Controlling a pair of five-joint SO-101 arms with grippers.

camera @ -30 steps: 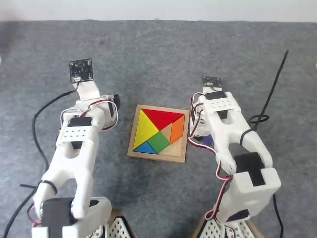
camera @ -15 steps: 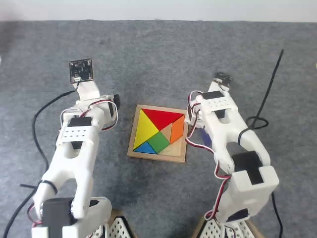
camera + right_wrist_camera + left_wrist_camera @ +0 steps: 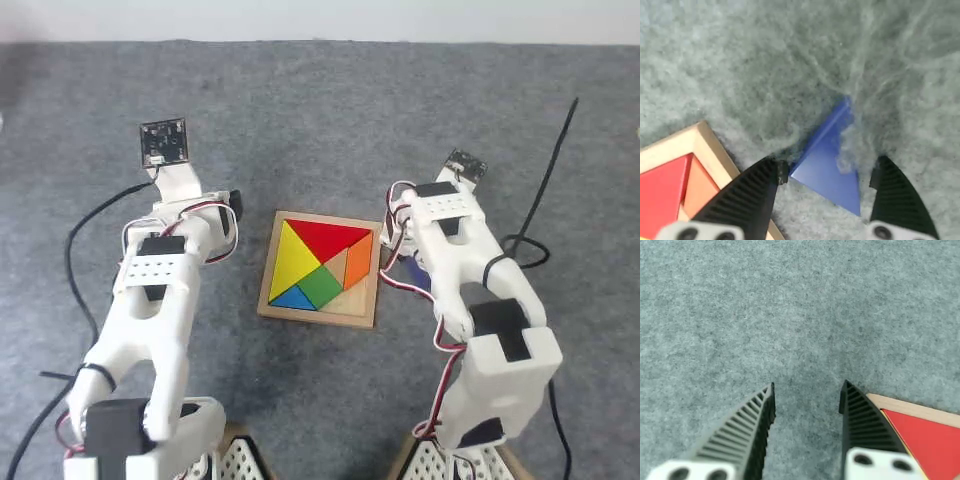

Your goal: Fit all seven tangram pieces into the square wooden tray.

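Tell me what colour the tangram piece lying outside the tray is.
Blue. The triangle shows best in the right wrist view, lying on the carpet.

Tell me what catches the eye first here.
The square wooden tray stands out at the centre of the grey felt, nearly filled with bright pieces. A blue triangle lies outside it, inside the open right pincer. The left pincer hangs open by the tray's corner.

Grey felt mat [image 3: 330, 110] covers the table. One black cable [image 3: 70, 250] lies on the mat's left side. A second black cable [image 3: 554, 165] crosses its right side. A pale wall strip [image 3: 320, 20] borders its far edge.
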